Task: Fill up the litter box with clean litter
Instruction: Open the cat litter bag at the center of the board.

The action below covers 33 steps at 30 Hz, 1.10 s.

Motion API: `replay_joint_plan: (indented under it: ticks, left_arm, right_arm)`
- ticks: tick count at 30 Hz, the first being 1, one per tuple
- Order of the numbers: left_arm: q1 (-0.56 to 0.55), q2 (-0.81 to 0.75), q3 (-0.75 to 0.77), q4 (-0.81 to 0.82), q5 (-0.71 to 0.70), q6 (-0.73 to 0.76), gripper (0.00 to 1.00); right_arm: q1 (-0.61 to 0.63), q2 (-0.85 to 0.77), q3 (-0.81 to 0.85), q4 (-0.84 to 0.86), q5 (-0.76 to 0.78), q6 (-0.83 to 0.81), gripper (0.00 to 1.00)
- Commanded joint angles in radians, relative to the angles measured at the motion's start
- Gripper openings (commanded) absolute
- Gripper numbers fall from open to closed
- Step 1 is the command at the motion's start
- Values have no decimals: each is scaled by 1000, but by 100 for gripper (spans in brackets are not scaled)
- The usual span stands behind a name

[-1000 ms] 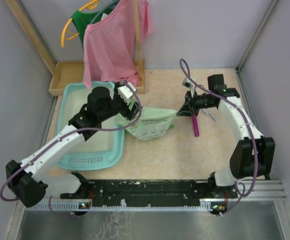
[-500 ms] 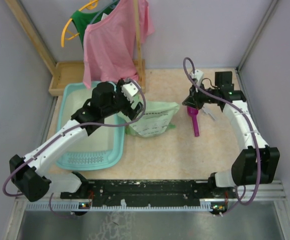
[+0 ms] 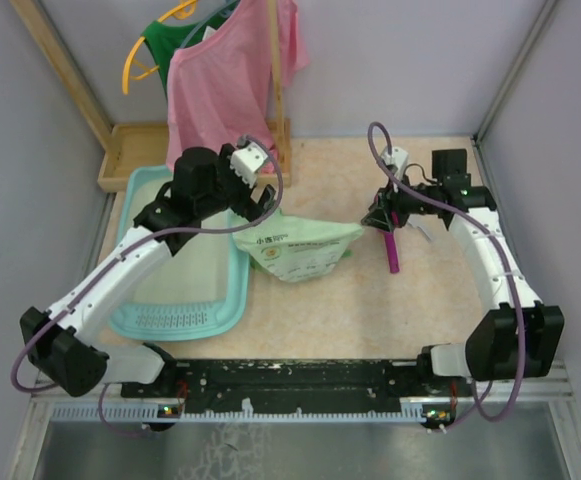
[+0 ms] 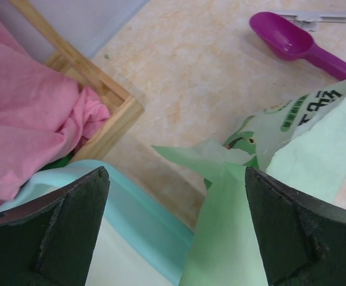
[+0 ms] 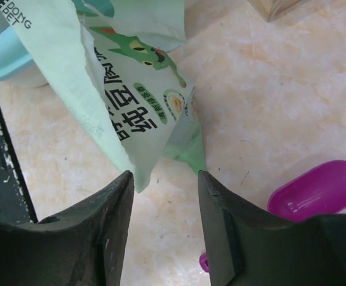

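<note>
The light-teal litter box (image 3: 232, 290) lies at the left, its whitish base showing; its rim (image 4: 149, 208) also shows in the left wrist view. The pale green printed bag (image 3: 298, 248) lies on the table against the box's right wall. My left gripper (image 3: 253, 205) hovers open and wide over the bag's left end (image 4: 232, 238) and the box rim, holding nothing. My right gripper (image 3: 380, 218) is open at the bag's right corner (image 5: 187, 152), which stops just short of its fingertips (image 5: 128, 179). The clean litter is out of view.
A magenta scoop (image 3: 392, 250) lies on the table just right of my right gripper, beside a small white clip (image 4: 312, 19). A wooden tray (image 3: 120, 155) stands at the back left. A pink shirt (image 3: 225, 85) hangs over it and the box's far end.
My right gripper has opened from shut and let the bag's right corner go. The bag has settled flat. My left gripper has opened a little wider and drawn back toward the shirt.
</note>
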<state>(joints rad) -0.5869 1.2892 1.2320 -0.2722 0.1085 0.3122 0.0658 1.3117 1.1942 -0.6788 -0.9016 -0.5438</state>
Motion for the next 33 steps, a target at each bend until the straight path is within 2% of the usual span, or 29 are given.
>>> replay_joint_plan:
  ticks: [1, 4, 7, 9, 15, 18, 21, 25, 29, 33]
  left_arm:
    - [12, 69, 134, -236, 215, -22, 100]
    - [12, 26, 95, -290, 235, -42, 100]
    - [11, -60, 32, -244, 264, -67, 100]
    - [11, -83, 38, -262, 227, -56, 100]
    - [12, -67, 47, -264, 47, 19, 100]
    - [16, -57, 36, -230, 37, 58, 100]
    - [55, 1, 42, -224, 81, 96, 100]
    - [142, 33, 82, -184, 159, 76, 100]
    - [256, 51, 114, -175, 399, -9, 100]
    - [313, 99, 140, -170, 632, -114, 100]
  right_arm:
    - [31, 74, 168, -246, -77, -124, 50]
    - [32, 76, 178, -377, -62, -202, 55]
    - [34, -4, 83, -310, -61, -203, 62]
    - [35, -48, 35, -231, -42, -162, 65]
    - [35, -12, 77, -250, -64, -173, 65]
    - [35, -3, 92, -267, -72, -189, 64]
    - [35, -10, 88, -261, -69, -192, 64]
    - [35, -25, 76, -270, -55, -207, 63]
    - [35, -44, 52, -271, -33, -225, 63]
    - [35, -47, 46, -272, -22, -242, 62]
